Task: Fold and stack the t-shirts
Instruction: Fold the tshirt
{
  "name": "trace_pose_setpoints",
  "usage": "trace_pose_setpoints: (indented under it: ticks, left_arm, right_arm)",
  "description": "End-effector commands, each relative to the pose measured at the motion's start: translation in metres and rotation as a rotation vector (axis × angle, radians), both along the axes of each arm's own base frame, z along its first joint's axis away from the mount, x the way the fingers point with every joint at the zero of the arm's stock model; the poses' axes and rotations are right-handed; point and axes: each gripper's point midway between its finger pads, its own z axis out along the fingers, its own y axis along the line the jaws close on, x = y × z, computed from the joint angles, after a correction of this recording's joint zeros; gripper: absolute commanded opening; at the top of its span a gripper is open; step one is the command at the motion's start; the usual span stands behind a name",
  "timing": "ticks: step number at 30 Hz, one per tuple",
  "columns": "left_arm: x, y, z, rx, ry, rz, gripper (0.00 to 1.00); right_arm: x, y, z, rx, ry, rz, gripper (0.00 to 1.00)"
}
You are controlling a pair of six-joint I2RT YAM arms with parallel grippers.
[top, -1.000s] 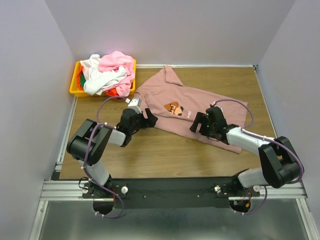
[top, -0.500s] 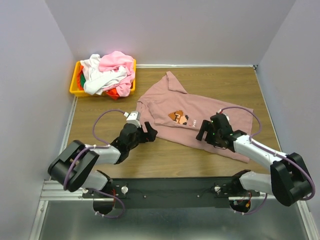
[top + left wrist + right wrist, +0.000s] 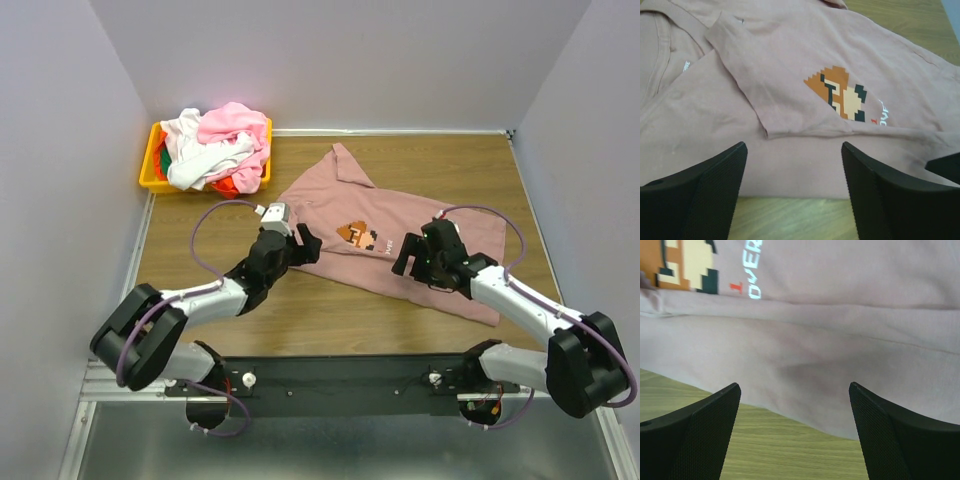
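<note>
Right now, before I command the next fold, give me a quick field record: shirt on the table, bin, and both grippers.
shirt on table: mauve-pink t-shirt, spread out print-side up, one flap doubled over beside the pixel-art print
left gripper: open, empty, low over the shirt's near edge, collar side
right gripper: open, empty, low over the near edge, on the other side of the print
yellow bin: far left corner, heaped with unfolded t-shirts, pink and white on top
folded stack: none in view

Mauve t-shirt (image 3: pixel 765 65), pixel print (image 3: pixel 840 95), tool (image 3: pixel 793 150) spread wide
</note>
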Motion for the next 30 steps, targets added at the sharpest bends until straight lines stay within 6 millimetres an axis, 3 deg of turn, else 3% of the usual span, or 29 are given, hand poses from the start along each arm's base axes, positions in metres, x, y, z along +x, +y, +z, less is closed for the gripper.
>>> trace_pose_setpoints:
  ticks: [1, 6, 10, 18, 30]
  left_arm:
    - [0.019, 0.003, -0.011, 0.116, 0.002, 0.042, 0.79]
    - [0.032, -0.010, -0.024, 0.160, 0.035, 0.020, 0.64]
    - [0.033, -0.014, -0.040, 0.182, 0.081, 0.008, 0.59]
    - [0.029, -0.009, -0.065, 0.212, 0.149, 0.026, 0.59]
    - [0.040, -0.025, -0.072, 0.222, 0.143, 0.001, 0.54]
  right_arm:
    - [0.012, 0.002, 0.022, -0.011, -0.066, 0.009, 0.95]
    - [0.016, 0.004, 0.032, 0.000, -0.093, 0.016, 0.95]
    - [0.016, 0.005, 0.033, -0.001, -0.097, 0.021, 0.95]
    - [0.016, 0.004, 0.032, -0.002, -0.097, 0.020, 0.95]
    - [0.014, 0.003, 0.028, -0.010, -0.090, 0.020, 0.95]
